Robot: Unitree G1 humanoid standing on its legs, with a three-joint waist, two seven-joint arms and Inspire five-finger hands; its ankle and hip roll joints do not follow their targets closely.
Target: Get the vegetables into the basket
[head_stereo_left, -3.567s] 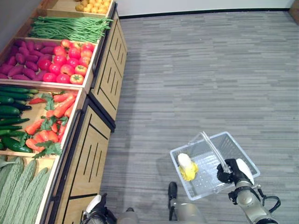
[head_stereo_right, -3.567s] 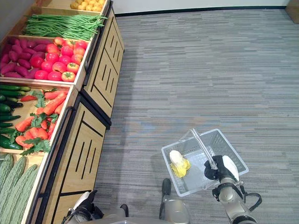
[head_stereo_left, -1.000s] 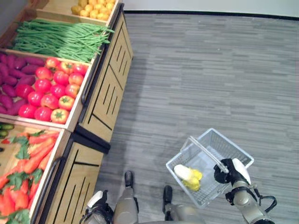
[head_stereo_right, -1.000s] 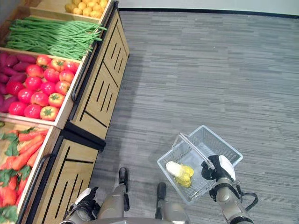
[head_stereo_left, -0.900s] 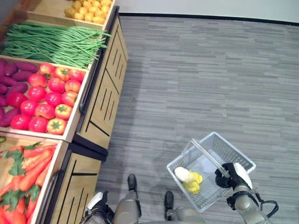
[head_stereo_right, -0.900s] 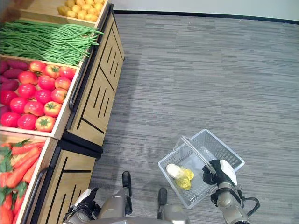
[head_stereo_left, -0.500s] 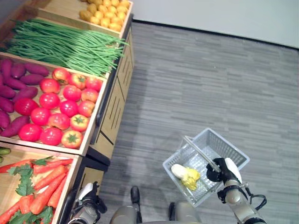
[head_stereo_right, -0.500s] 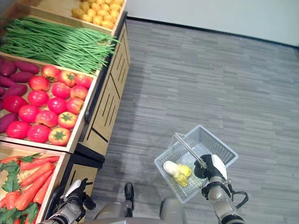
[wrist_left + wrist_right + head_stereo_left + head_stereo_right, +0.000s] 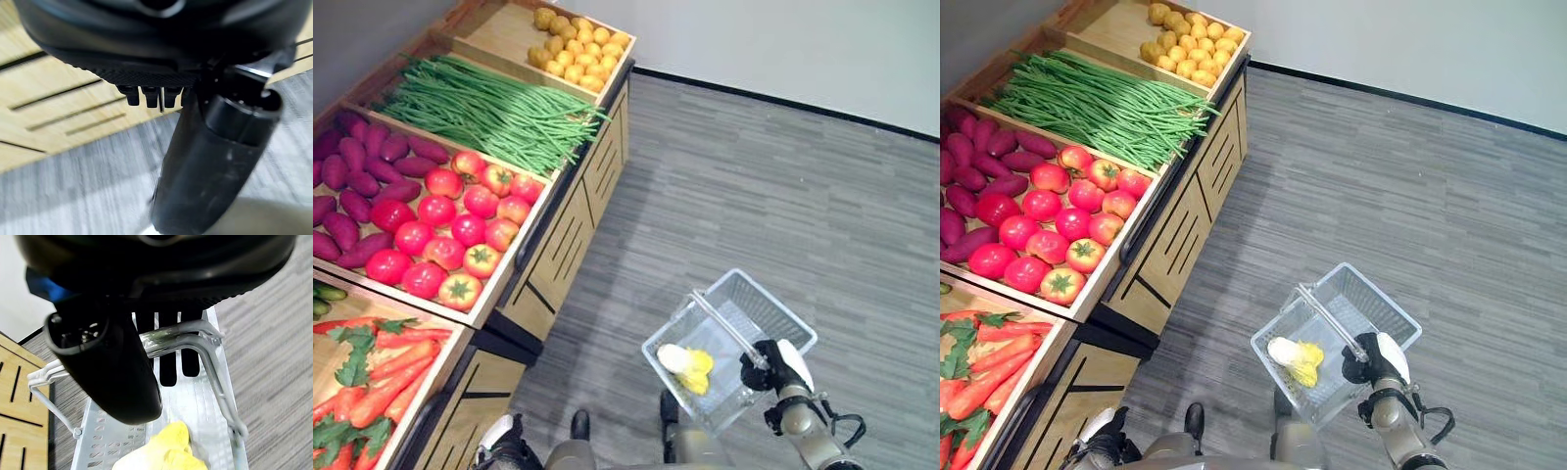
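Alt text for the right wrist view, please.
The right hand is curled round the handle of a pale plastic basket above grey flooring, with a yellow vegetable lying inside.

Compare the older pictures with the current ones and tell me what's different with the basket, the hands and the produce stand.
The camera has moved along the stand: the cucumbers and bitter gourds have left view, and the tomatoes, green beans and yellow produce now sit more centrally. Nothing was picked up or let go. The right hand still grips the handle of the grey basket, which still holds the napa cabbage. The left hand stays low and idle.
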